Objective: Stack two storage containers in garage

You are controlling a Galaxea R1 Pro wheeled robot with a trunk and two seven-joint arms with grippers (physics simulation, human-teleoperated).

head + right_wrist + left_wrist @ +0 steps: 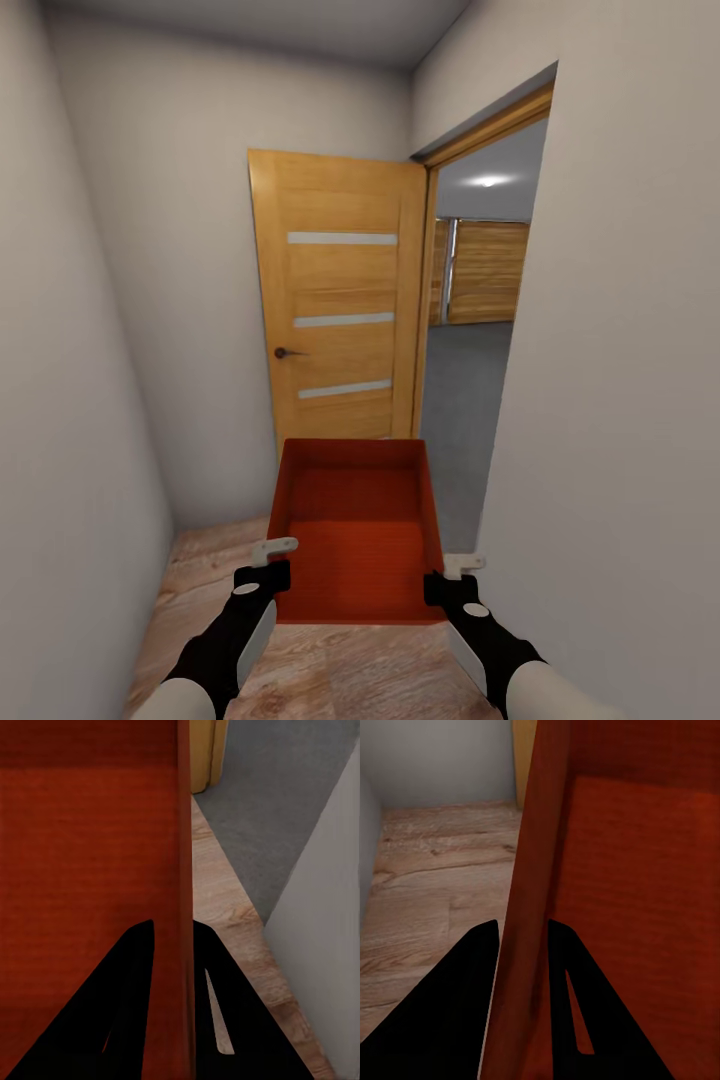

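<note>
I hold one orange-red storage container (358,530) level in front of me, above the light wood plank floor of a narrow hallway. My left gripper (266,573) is shut on its left wall (526,907), one finger inside and one outside. At the opposite side my right gripper (448,580) is shut on the right wall (184,870) the same way. The container is empty. Through the doorway at the right I see the garage's dark grey floor (462,400) and a wooden slatted door (486,272).
An orange wooden door (340,305) with a dark handle stands open against the far wall. White walls close in on the left (70,400) and right (620,400). The doorway opening lies ahead to the right, past the door frame (428,300).
</note>
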